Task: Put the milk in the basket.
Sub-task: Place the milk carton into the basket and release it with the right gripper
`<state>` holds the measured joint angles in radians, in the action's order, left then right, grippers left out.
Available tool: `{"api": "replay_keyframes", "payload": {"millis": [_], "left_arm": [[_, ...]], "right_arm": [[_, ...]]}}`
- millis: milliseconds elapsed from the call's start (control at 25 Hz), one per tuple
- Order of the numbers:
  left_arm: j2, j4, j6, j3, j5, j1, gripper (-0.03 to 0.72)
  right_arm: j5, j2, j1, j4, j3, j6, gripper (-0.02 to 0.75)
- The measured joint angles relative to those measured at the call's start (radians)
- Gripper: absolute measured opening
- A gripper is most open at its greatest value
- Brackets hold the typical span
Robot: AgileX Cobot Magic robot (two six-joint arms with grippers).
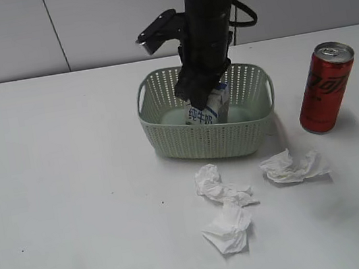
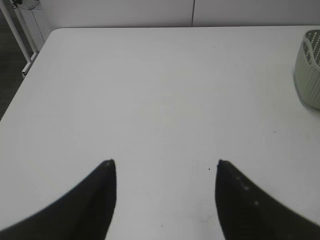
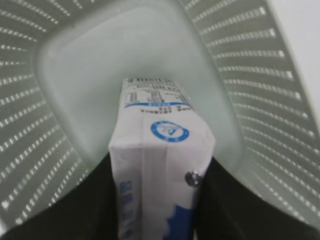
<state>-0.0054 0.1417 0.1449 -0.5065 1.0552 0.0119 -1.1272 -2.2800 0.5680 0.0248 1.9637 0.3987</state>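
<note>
On my exterior view, three crumpled tissues (image 1: 230,227) lie nearest me on the white table (image 1: 66,193). Behind them sits the basket (image 1: 211,137), with a red can (image 1: 326,87) standing to its right. The milk (image 1: 208,109) is inside the basket, tilted, its long axis running from the gripper down toward the basket floor; whether it touches the floor I cannot tell. My right wrist view shows the carton (image 3: 160,165) wedged between the two dark fingers (image 3: 95,205), which press its side faces. The right gripper (image 1: 200,93) reaches steeply down from above. My left gripper (image 2: 165,200) hovers over bare table, fingers wide apart, holding nothing.
</note>
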Motion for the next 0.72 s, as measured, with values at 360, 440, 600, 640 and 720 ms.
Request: {"api": "replay_keyframes", "payload": {"millis": [360, 440, 600, 640, 720], "left_arm": [[0.0, 0.0, 0.0, 0.0, 0.0, 0.0, 0.462], [0.0, 0.0, 0.0, 0.0, 0.0, 0.0, 0.462], [0.0, 0.0, 0.0, 0.0, 0.0, 0.0, 0.462], [0.0, 0.0, 0.0, 0.0, 0.0, 0.0, 0.462], [0.0, 0.0, 0.0, 0.0, 0.0, 0.0, 0.462]], "right_arm": [[-0.002, 0.051, 0.0, -0.025, 0.002, -0.079, 0.626], [-0.003, 0.095, 0.0, -0.025, 0.002, -0.111, 0.626], [-0.021, 0.183, -0.014, 0.044, 0.002, -0.194, 0.626], [-0.03, 0.206, -0.025, 0.05, 0.002, -0.214, 0.626], [-0.044, 0.248, -0.07, 0.056, 0.002, -0.246, 0.626]]}}
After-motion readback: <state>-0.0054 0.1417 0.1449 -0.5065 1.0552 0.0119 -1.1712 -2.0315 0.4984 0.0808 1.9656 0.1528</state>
